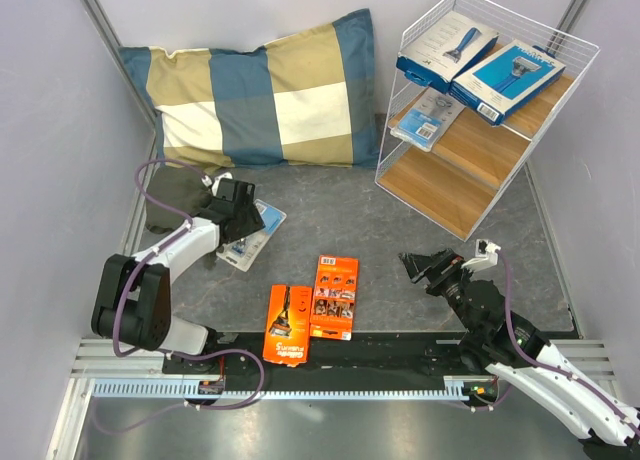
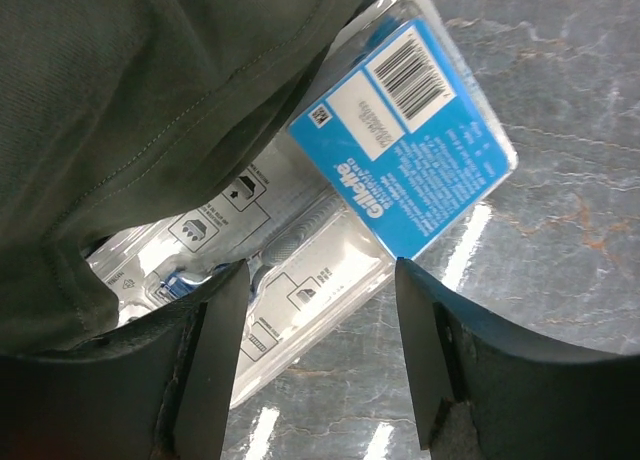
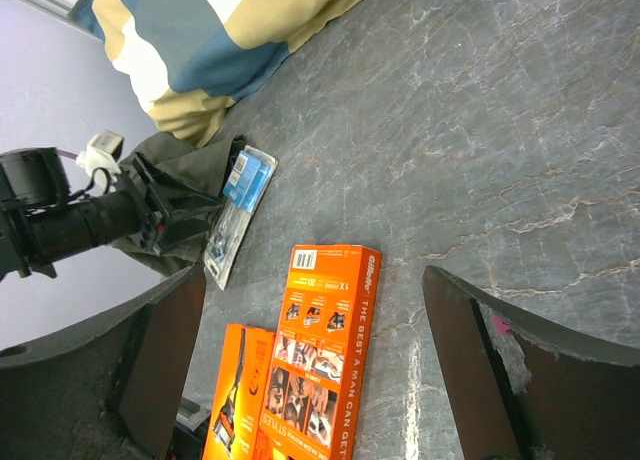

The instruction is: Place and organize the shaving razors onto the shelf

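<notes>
1. We are holding the left gripper (image 2: 318,280) over the clear razor pack (image 2: 400,150). Its two fingers (image 2: 215,360) are standing wide apart and gripping nothing. In the left wrist view they are straddling the lower part of the pack, but we cannot tell whether the tips are touching the plastic.
2. We are judging this to be the pick-up of that pack. To do it well, we are thinking of closing across the narrow width of the pack rather than its length, and low enough to catch the stiff edge rather than skate over the glossy face.
3. We are watching the dark green cloth (image 2: 150,110), which is lying over the pack's left end. A finger could pinch a fold of it along with the pack, so we are favouring a grip nearer the blue label, away from the cloth.
4. We are keeping the right gripper (image 1: 425,265) well apart from all this, raised over the grey table (image 1: 340,210). Its fingers are spread and holding nothing.
5. Between the two arms we are seeing two orange razor cards (image 1: 335,295) lying flat side by side, just touching.
6. Farther out, the shelf (image 1: 440,195) is already carrying two blue razor boxes (image 1: 447,45) on top and one clear pack (image 1: 428,118) on the middle board, and the checked pillow (image 1: 265,90) is lying beside it. We are judging the task about half done.
</notes>
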Controlling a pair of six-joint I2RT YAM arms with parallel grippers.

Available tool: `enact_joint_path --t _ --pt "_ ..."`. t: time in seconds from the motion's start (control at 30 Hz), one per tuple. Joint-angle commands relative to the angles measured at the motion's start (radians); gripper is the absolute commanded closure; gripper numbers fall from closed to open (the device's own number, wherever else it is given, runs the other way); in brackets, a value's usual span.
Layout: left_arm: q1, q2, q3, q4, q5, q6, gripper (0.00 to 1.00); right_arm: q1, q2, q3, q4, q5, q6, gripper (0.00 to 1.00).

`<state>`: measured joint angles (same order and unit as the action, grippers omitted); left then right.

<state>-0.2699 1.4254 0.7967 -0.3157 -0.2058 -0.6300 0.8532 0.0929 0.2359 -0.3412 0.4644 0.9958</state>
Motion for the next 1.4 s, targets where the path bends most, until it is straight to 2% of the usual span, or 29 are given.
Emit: enact_joint_path --t 0.0,0.47,0.73,0.83,0.9,0.93,1.0,1.03,1.1,1.37 --pt "0.009 0.032 -0.011 0.046 -0.017 -0.022 0.34 0.0 -0.001 -0.01 0.039 -0.01 0.007 0.02" --pt "0.011 0.165 -0.01 0.09 -0.047 0.026 0.5 0.0 0.002 -0.015 0.037 -0.003 0.009 0.02" --pt "0.008 0.19 -0.04 0.187 0.115 0.052 0.51 0.0 0.014 -0.015 0.048 0.008 0.004 0.02" --pt "0.006 0.187 -0.044 0.19 0.131 0.055 0.6 0.0 0.024 -0.015 0.056 0.006 0.004 0.02" --pt "0.008 0.187 -0.044 0.19 0.135 0.062 0.61 0.0 0.03 -0.014 0.06 0.005 0.003 0.02" --pt "0.006 0.188 -0.044 0.19 0.138 0.065 0.7 0.0 0.036 -0.014 0.068 0.005 0.003 0.02" --pt "0.006 0.193 -0.04 0.185 0.138 0.085 0.8 0.0 0.044 -0.015 0.076 0.0 0.001 0.02" --pt "0.008 0.194 -0.036 0.179 0.14 0.095 0.9 -0.002 0.053 -0.015 0.08 -0.001 0.0 0.02" --pt "0.008 0.211 -0.021 0.158 0.137 0.124 0.96 0.0 0.057 -0.015 0.087 -0.004 0.0 0.02" --pt "0.006 0.224 -0.001 0.129 0.14 0.153 0.98 0.0 0.065 -0.01 0.096 -0.004 -0.008 0.02"
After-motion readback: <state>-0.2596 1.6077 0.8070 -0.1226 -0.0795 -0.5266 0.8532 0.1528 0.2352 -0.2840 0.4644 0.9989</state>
